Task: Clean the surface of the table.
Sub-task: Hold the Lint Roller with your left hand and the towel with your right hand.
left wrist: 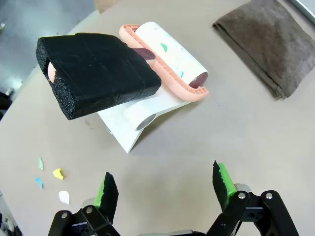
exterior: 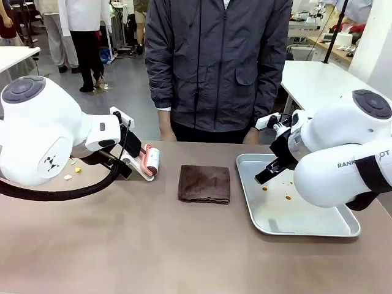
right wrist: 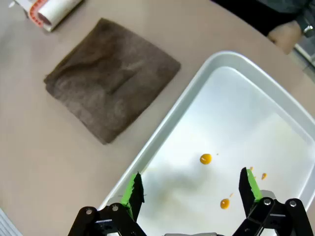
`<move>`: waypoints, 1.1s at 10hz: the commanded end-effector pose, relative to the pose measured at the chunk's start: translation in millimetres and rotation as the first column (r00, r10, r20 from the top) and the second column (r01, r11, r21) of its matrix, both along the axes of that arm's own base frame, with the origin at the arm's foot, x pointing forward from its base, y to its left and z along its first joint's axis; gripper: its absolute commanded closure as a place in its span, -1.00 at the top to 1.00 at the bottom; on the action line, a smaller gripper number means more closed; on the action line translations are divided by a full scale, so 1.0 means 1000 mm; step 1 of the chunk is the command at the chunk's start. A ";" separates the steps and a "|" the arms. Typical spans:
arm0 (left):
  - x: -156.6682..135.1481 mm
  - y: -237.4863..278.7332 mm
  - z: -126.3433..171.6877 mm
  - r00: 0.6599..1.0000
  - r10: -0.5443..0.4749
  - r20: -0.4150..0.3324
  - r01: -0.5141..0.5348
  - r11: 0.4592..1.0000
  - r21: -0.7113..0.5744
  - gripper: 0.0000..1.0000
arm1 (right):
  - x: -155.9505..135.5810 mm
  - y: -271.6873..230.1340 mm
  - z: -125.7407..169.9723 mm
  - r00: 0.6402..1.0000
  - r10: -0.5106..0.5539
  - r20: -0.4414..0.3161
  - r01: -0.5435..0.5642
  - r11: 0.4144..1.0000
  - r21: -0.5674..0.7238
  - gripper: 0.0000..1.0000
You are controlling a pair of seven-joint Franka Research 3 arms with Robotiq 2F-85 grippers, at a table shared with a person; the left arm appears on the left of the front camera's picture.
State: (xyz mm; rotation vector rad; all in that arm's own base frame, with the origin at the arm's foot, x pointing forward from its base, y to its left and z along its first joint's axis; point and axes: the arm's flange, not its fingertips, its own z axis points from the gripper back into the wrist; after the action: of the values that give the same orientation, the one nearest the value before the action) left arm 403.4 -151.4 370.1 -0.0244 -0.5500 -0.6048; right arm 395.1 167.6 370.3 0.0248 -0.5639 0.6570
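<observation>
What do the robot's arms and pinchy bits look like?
The left arm and right arm are round and white with grey caps. A black cable loops under the left arm. The left tool and right tool are black with green pads.

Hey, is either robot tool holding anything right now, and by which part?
Nothing is held. The left tool hangs open above the table, the right tool open over the tray.
</observation>
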 end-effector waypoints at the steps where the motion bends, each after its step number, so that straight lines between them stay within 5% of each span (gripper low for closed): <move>1: 0.000 0.000 0.000 1.000 0.000 0.000 0.000 1.000 0.000 1.00 | 0.000 0.000 0.000 1.000 0.000 0.001 0.000 1.000 0.000 1.00; 11: 0.000 0.000 0.000 1.000 0.000 0.000 0.000 1.000 0.000 1.00 | 0.000 0.000 0.000 1.000 0.000 0.001 0.000 1.000 0.000 1.00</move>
State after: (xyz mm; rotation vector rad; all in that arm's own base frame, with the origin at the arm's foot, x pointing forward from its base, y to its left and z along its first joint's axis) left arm 403.4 -151.4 370.1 -0.0246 -0.5499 -0.6043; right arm 395.1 167.6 370.1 0.0244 -0.5634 0.6574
